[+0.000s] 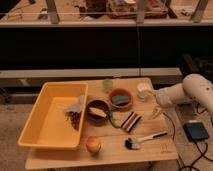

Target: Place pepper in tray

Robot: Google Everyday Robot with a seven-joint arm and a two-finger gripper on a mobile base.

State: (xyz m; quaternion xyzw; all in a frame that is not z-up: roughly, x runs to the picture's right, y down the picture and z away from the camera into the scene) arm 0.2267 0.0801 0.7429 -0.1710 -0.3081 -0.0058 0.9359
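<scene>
Right, at the near edge of the wooden table sit a round red-yellow fruit and, to its right, a brush. A little farther in, the pepper lies on the tabletop, outside the tray, between a dark bowl and a striped object. The yellow tray fills the left side and holds some small grey and dark items at its right wall. Right of the striped object the gripper hangs over the table's right edge, jaws spread wide and nothing in them, well apart from the pepper. Farther back stand a brown bowl, a white cup and a pale green cup.
</scene>
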